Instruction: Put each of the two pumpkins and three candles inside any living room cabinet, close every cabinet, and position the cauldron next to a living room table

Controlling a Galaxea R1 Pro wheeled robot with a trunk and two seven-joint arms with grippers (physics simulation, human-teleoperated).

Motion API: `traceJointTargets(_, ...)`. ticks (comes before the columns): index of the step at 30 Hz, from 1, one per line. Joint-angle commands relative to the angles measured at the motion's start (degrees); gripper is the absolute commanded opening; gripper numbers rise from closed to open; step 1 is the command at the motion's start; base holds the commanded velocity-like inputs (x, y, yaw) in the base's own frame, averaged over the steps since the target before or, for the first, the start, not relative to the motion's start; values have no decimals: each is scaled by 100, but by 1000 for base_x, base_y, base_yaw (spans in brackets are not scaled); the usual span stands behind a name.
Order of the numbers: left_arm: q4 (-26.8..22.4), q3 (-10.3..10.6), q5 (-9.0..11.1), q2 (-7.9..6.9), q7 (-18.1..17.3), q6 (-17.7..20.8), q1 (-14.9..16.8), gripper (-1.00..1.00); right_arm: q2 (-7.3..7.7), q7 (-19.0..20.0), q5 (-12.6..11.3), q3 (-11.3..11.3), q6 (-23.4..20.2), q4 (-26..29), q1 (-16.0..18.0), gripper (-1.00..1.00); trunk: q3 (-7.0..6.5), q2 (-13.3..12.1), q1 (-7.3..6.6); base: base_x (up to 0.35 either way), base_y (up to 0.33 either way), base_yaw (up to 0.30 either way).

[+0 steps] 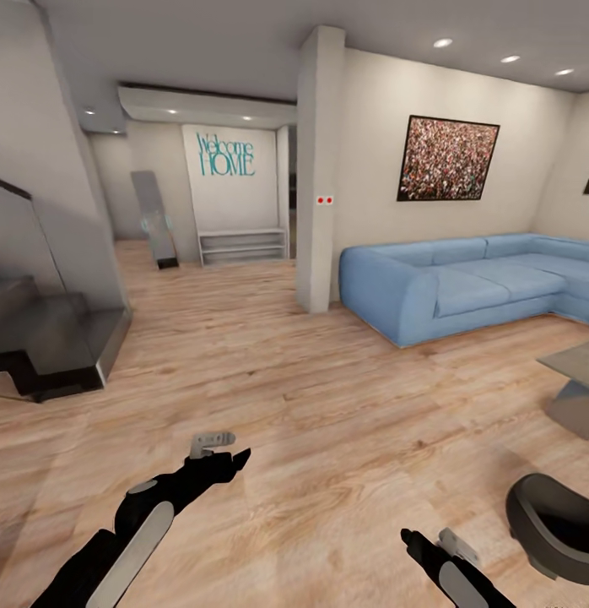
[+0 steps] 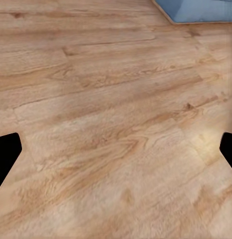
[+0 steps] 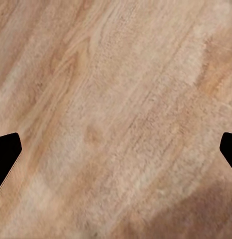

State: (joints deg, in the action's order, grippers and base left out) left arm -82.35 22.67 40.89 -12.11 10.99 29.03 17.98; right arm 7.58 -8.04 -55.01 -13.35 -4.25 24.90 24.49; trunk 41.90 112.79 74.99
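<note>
The black cauldron (image 1: 554, 525) sits on the wood floor at the lower right, just right of my right gripper (image 1: 415, 540). Beyond it a corner of the glass-topped table (image 1: 577, 361) shows at the right edge, on a slanted grey leg. My left gripper (image 1: 225, 462) hangs over bare floor at lower centre-left. Both wrist views look down on planks, with the left gripper (image 2: 116, 154) and the right gripper (image 3: 116, 154) open and nothing between their fingers. The pumpkins, candles and cabinet are out of view.
A blue corner sofa (image 1: 463, 283) lines the right wall under a framed picture. A white pillar (image 1: 318, 169) stands mid-room. Dark glass-sided stairs (image 1: 50, 338) fill the left. A hallway with a low white shelf (image 1: 242, 245) lies behind.
</note>
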Motion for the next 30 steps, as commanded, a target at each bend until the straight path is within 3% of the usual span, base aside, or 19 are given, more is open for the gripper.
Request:
traceJointTargets(1, -9, 11, 57, -5, 54, 29, 4, 100, 7, -49, -33, -44, -15, 14, 4, 100, 11, 3, 2, 263, 186, -249)
traceJointTargets(9, -9, 10, 58, 6, 53, 110, 4, 100, 7, -50, -19, -48, 29, 14, 4, 100, 50, 3, 2, 263, 186, -230)
traceJointTargets(16, -9, 18, 59, 7, 53, 112, 4, 100, 11, -45, 63, -99, 57, 22, 4, 100, 55, 3, 2, 268, 186, -26)
traceJointTargets(30, -9, 14, 60, 7, 54, 112, 4, 100, 12, -52, -9, -50, 55, 40, 4, 100, 55, 3, 2, 277, 187, -14)
